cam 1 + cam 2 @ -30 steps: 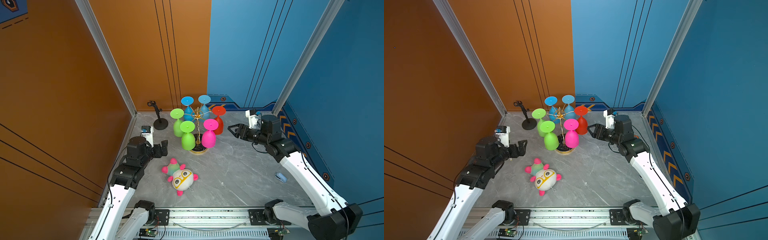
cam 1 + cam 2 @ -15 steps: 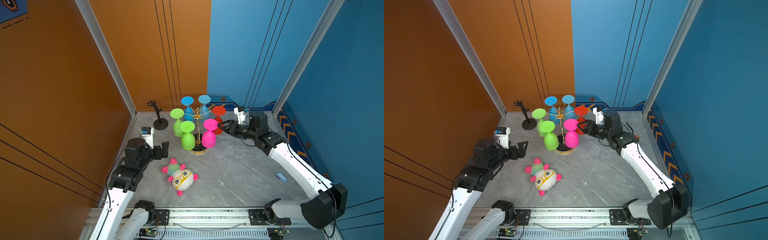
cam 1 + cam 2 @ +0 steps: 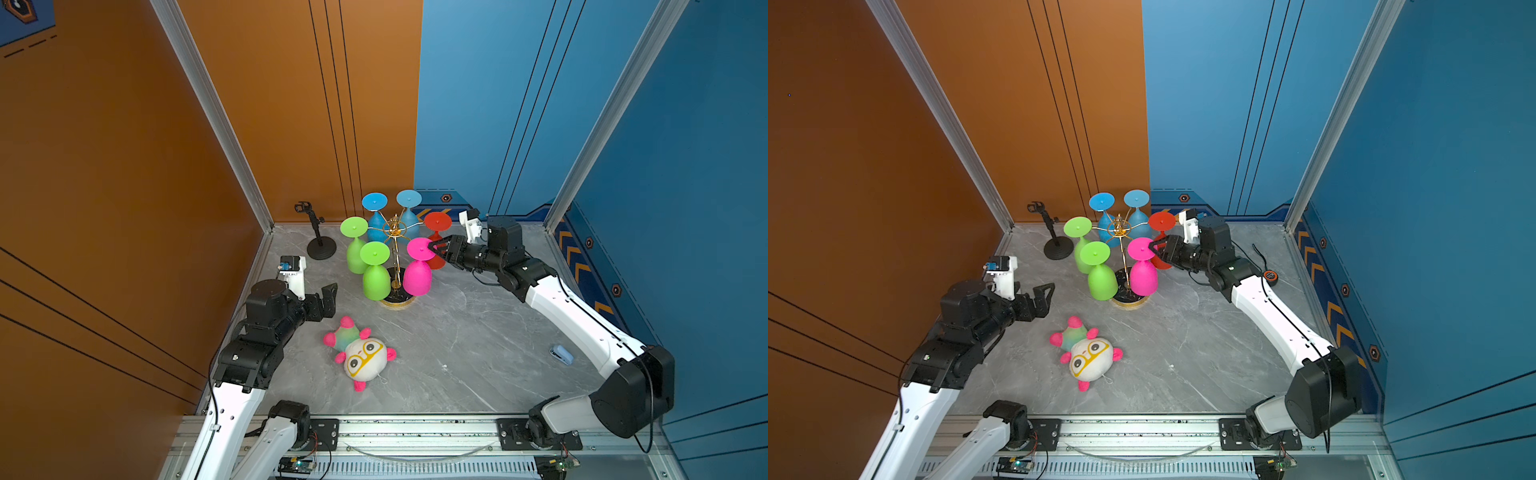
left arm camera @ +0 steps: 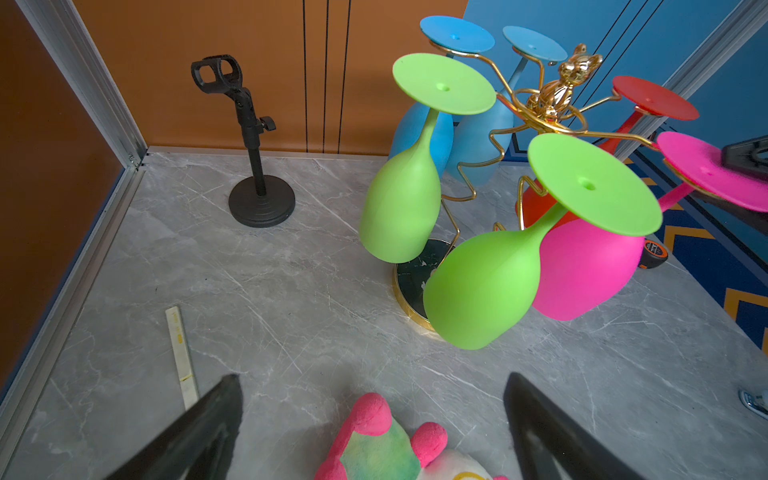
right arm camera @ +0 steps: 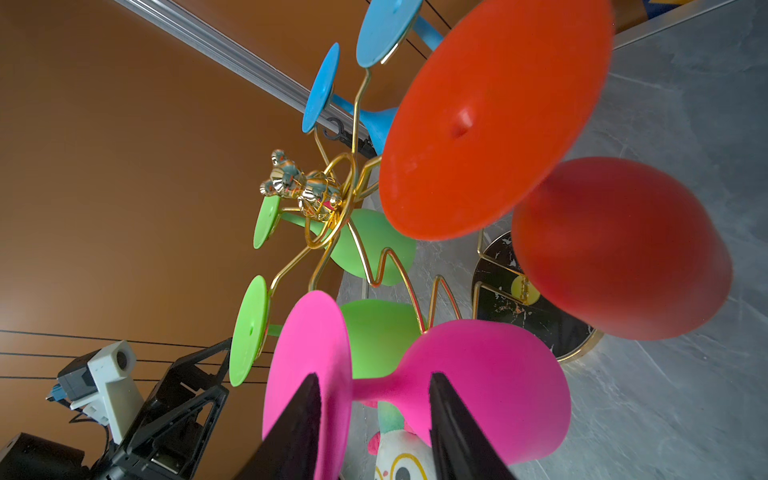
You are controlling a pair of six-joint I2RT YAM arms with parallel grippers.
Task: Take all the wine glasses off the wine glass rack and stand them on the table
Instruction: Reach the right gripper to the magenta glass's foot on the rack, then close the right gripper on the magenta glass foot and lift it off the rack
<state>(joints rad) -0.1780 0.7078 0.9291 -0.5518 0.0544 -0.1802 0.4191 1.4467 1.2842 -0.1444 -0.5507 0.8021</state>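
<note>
The grey counter [image 3: 478, 332] carries the gold wire rack [image 3: 394, 227] toward its back, with six glasses hanging upside down from its arms. The pink glass [image 3: 417, 278] hangs on the rack arm nearest the right arm, with its foot still seated in the loop. The right hand [image 3: 438, 251] has reached in beside the rack. Its jaws stand above and below the rim of the pink glass's foot, gaps showing, so nothing is pinched yet. The left hand [image 3: 326, 299] is spread wide and empty, well clear of the rack.

I judge this to be the grasping step. Next the jaws should clamp on the foot. The glass can then slide outward from the rack's centre until its foot clears the loop, without bumping the red glass [image 3: 436, 222] beside it.
</note>
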